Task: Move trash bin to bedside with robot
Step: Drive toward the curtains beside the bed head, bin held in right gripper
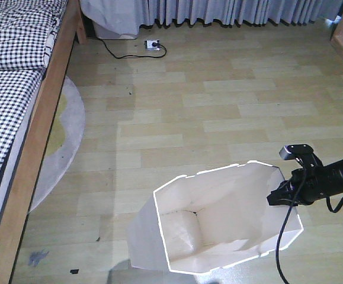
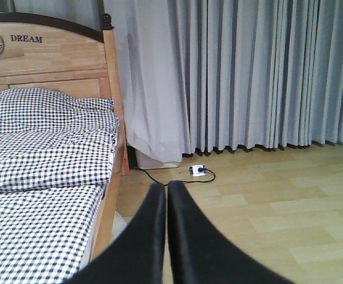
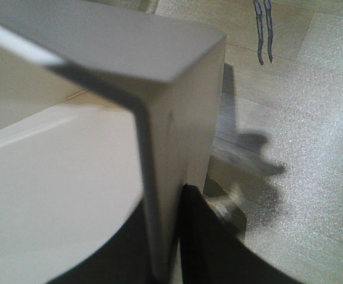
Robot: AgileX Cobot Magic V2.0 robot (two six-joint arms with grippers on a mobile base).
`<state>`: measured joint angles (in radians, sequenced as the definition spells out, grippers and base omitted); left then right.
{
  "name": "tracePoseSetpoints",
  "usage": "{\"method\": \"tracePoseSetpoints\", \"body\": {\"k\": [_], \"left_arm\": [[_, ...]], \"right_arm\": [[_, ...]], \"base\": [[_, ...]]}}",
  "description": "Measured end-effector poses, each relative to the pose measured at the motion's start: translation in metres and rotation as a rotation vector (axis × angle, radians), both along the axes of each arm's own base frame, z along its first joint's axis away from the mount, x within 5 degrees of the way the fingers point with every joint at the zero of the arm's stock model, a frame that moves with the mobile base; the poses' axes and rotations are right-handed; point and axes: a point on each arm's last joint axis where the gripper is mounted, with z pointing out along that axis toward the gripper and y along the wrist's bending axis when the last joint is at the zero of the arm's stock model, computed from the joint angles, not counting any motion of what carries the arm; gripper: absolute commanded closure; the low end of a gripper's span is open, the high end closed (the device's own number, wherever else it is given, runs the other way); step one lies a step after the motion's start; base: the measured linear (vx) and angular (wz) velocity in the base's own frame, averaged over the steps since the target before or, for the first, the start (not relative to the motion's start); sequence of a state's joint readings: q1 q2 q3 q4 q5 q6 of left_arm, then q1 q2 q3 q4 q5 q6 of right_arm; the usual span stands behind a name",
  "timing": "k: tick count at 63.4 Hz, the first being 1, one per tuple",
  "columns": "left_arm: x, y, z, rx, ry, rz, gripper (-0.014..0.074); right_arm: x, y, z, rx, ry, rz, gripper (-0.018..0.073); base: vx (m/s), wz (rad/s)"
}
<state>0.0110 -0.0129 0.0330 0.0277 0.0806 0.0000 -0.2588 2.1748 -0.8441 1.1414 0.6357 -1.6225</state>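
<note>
On the pale wood-plank floor (image 1: 218, 106), low in the front view, sits the white trash bin (image 1: 230, 201) with its faceted mouth open upward. Whether its base rests fully on the boards cannot be told. It is well apart from the bed (image 1: 17, 71), which runs down the left edge with its light-brown frame and black-and-white checked bedding. Bare floor and the rim of a round grey rug (image 1: 67, 136) lie between the two.

The right arm (image 1: 337, 177) reaches in from the right edge, a black cable hanging from it. The right tool (image 1: 278, 198) is at the bin's right-hand rim. The right wrist view shows it clamped there, one dark finger inside the thin wall and one outside, with the plastic pinched between them.

The left tool (image 2: 166, 189) is not near the bin. Its two black fingers are pressed together with nothing between them, pointing toward the headboard (image 2: 41, 59), which is lettered DREAM, and the grey curtain (image 2: 248, 77). At the curtain's foot a white power strip (image 2: 197, 170) lies on the floor, with a black lead running from it toward the bed.
</note>
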Motion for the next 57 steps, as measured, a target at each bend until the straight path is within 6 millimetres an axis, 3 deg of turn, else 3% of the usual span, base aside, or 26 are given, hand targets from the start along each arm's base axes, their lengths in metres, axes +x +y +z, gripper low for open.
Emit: {"method": "tracePoseSetpoints", "body": {"k": [57], "left_arm": [[0.0000,0.0000,0.0000,0.000,0.000,0.000,0.0603]], "right_arm": [[0.0001,-0.0001,-0.0001,-0.002,0.000,-0.001,0.0564]], "base": [[0.15,-0.14]]}}
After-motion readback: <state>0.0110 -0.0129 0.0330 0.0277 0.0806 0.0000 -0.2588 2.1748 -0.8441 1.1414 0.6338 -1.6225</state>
